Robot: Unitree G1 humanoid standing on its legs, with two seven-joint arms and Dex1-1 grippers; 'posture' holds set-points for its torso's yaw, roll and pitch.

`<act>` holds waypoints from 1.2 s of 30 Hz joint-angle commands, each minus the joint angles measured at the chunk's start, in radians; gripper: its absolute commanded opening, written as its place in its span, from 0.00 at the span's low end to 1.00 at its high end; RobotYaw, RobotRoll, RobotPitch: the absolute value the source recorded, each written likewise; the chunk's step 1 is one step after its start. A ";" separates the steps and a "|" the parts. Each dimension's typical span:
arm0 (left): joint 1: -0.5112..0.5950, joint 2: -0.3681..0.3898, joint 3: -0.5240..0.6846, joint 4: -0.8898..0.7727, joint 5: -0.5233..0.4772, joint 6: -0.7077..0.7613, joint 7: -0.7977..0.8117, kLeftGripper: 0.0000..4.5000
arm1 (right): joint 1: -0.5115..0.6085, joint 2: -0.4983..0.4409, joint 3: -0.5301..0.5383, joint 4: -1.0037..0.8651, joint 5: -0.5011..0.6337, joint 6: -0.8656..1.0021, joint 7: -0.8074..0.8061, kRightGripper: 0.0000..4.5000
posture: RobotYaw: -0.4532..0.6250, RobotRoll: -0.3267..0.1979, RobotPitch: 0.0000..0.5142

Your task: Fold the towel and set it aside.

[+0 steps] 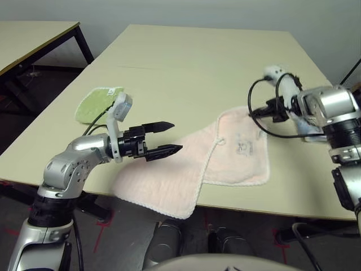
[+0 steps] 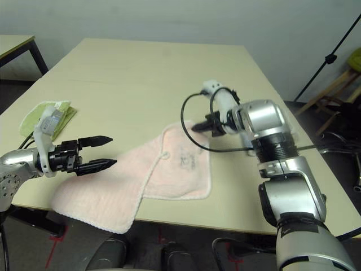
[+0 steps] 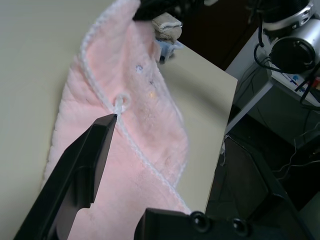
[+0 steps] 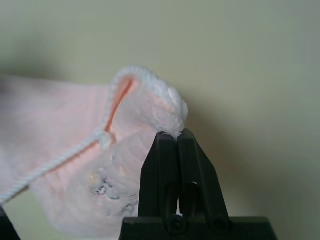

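**Lab / test room, not a home**

Plain pale desk on black metal legs, second matching desk beside it. Bare grey wall, dark floor with red tape marks. Black stand pole at one side, loose cables and electronics gear near the desk edge.

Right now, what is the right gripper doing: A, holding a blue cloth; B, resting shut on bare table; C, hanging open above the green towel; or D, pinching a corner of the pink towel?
D: the right gripper is closed on a bunched corner of the pink towel, with the white corded edge pinched between its fingertips.
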 commanded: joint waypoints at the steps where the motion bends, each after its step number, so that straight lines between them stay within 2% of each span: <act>1: -0.006 0.006 -0.026 -0.006 0.003 0.008 -0.019 1.00 | -0.092 0.027 -0.043 -0.004 0.034 0.016 -0.029 0.00 | 0.57 0.62 0.13; 10: -0.027 -0.017 -0.068 -0.008 0.030 0.004 0.004 1.00 | -0.315 0.122 -0.058 0.225 -0.007 -0.166 -0.117 0.00 | 0.56 0.62 0.13; 17: -0.080 -0.053 -0.171 0.023 0.137 0.010 0.084 1.00 | -0.406 0.197 -0.075 0.482 -0.073 -0.374 -0.221 0.00 | 0.56 0.62 0.16; 23: -0.154 -0.106 -0.260 0.069 0.202 0.106 0.161 1.00 | -0.454 0.235 -0.087 0.607 -0.096 -0.469 -0.251 0.00 | 0.56 0.62 0.20; 29: -0.200 -0.104 -0.403 0.047 0.278 0.247 0.210 1.00 | -0.455 0.248 -0.100 0.667 -0.112 -0.516 -0.266 0.00 | 0.56 0.62 0.24; 33: -0.214 -0.147 -0.462 0.043 0.301 0.325 0.251 1.00 | -0.446 0.247 -0.104 0.686 -0.124 -0.535 -0.272 0.00 | 0.56 0.62 0.27; 36: -0.225 -0.208 -0.486 0.069 0.335 0.364 0.321 1.00 | -0.439 0.245 -0.108 0.694 -0.129 -0.538 -0.270 0.00 | 0.56 0.62 0.28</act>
